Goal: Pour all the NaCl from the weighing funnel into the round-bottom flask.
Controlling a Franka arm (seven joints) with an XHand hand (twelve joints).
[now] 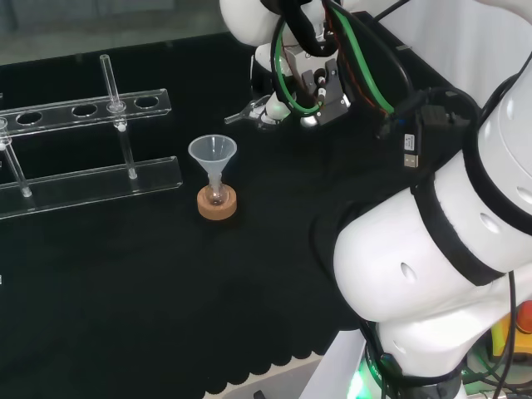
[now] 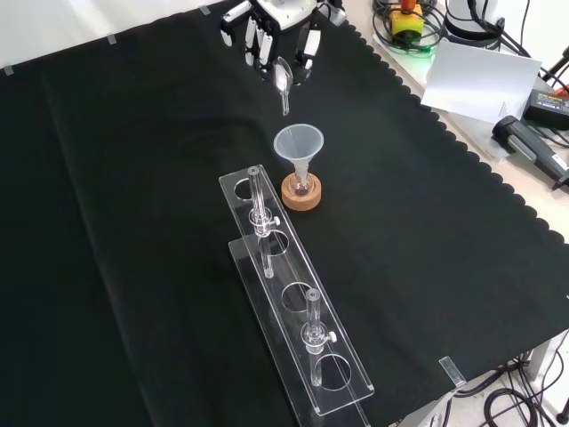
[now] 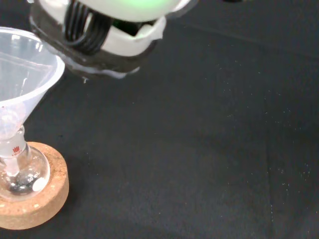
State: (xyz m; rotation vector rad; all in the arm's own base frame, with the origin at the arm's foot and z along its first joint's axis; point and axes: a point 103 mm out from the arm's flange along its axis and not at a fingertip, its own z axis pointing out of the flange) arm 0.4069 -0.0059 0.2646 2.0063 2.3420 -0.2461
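Note:
A small round-bottom flask (image 2: 300,187) sits on a cork ring (image 2: 300,197) near the middle of the cloth, with a clear plastic funnel (image 2: 299,142) in its neck. In the front view the hand (image 2: 271,31) hangs just beyond and above the funnel, its fingers curled round a small glass weighing funnel (image 2: 283,82) whose spout points down short of the funnel's rim. The head view shows the hand (image 1: 268,106) right of and above the funnel (image 1: 213,153), the weighing funnel (image 1: 241,115) jutting left. Up close, the funnel (image 3: 22,64), flask (image 3: 17,169) and cork ring (image 3: 47,196) stand apart from the hand (image 3: 99,30). What the weighing funnel holds I cannot tell.
A clear acrylic rack (image 2: 293,307) with glass tubes standing in it lies in front of the flask in the front view, and left of the flask as the rack (image 1: 83,141) in the head view. The cloth's scalloped edge (image 2: 462,147) runs along the right.

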